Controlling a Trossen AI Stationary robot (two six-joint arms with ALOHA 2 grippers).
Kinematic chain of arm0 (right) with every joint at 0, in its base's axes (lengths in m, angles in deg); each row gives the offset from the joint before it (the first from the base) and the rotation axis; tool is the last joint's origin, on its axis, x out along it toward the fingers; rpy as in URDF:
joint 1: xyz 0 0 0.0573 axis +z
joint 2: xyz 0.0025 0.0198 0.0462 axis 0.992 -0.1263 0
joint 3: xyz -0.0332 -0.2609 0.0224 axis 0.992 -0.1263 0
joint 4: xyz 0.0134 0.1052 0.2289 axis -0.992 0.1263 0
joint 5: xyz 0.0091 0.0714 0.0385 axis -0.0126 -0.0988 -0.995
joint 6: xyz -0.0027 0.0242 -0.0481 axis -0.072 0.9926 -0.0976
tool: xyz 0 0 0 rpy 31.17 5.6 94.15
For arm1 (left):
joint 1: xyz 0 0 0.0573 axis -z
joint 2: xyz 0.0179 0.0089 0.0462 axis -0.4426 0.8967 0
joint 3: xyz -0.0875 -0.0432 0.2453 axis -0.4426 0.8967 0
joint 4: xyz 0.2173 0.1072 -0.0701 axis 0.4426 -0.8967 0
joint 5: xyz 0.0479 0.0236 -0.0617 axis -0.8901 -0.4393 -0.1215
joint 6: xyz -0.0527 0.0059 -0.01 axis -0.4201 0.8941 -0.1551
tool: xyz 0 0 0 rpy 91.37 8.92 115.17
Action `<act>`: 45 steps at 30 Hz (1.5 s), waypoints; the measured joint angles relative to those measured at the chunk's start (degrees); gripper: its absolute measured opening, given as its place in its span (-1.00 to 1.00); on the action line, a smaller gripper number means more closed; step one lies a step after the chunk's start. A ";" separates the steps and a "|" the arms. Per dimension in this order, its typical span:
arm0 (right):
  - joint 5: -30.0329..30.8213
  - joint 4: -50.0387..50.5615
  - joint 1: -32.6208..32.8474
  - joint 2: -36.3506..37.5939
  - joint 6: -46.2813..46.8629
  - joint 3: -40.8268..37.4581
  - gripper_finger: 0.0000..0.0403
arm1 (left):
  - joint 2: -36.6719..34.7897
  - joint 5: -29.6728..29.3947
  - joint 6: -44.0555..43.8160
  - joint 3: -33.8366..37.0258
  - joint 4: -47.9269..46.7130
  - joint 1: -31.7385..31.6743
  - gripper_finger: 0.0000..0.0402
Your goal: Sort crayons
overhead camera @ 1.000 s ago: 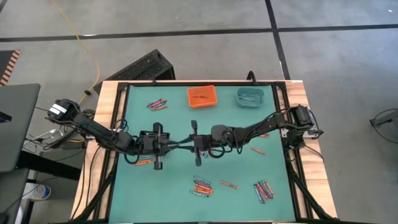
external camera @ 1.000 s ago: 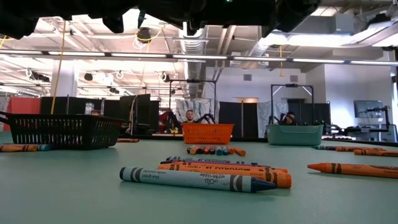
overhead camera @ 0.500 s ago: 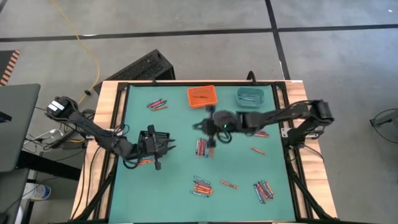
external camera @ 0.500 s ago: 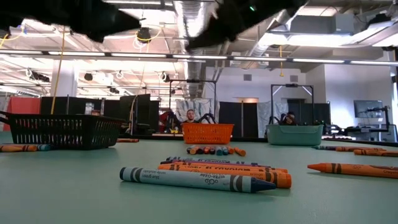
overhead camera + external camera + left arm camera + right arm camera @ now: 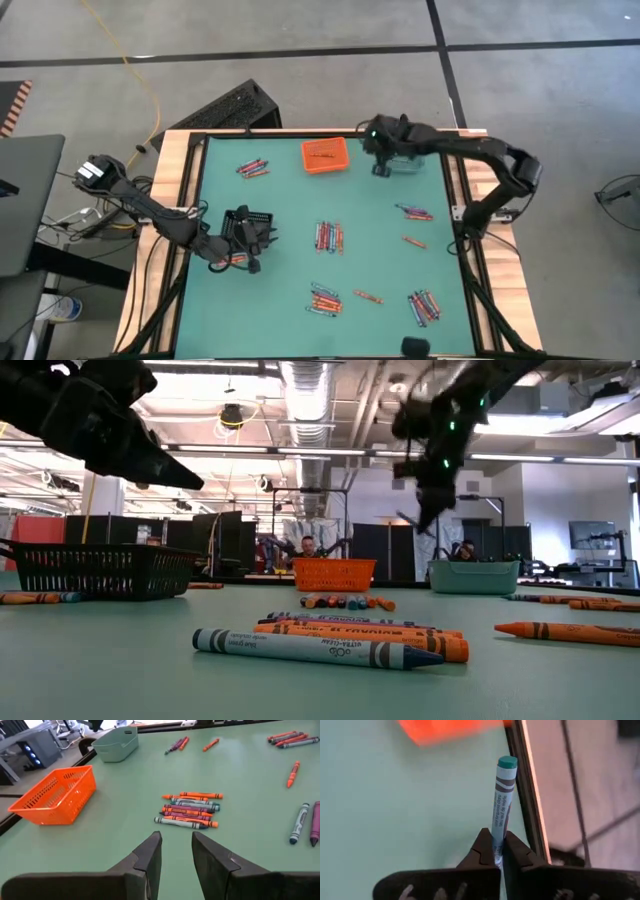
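Crayons lie in loose groups on the green table (image 5: 280, 300); one bundle (image 5: 328, 237) lies mid-table, also seen as the bundle (image 5: 189, 810) in the left wrist view. My right gripper (image 5: 382, 165) hangs at the far edge beside the teal bin (image 5: 405, 155), shut on a teal crayon (image 5: 501, 805). My left gripper (image 5: 176, 851) is open and holds nothing. It hovers at the left (image 5: 250, 240) and points toward the bundle. In the low view my left gripper (image 5: 150, 460) and my right gripper (image 5: 428, 480) are both well above the table. My right gripper pinches the teal crayon by its lower end (image 5: 497, 849) between its two fingers (image 5: 482, 851). The crayon runs on in line with the fingers, and most of its length sticks out beyond their tips. It is lifted clear of the table.
An orange bin (image 5: 325, 155) stands at the far edge, left of the teal one. A black basket (image 5: 235, 105) stands on the table by my left gripper. More crayon groups lie far left (image 5: 252, 167), right (image 5: 413, 212), near the middle (image 5: 325, 298) and near right (image 5: 423, 305).
My right gripper has swung quickly from the table's middle, where it was close to my left gripper, toward the far edge, and now hangs beside the teal bin. My left gripper has drawn back a little toward the left and sunk lower. The mid-table bundle is uncovered.
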 joint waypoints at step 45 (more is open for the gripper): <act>0.74 46.23 5.79 0.36 23.62 5.55 -0.55 | -0.60 2.72 -2.47 0.00 -2.10 0.31 -0.51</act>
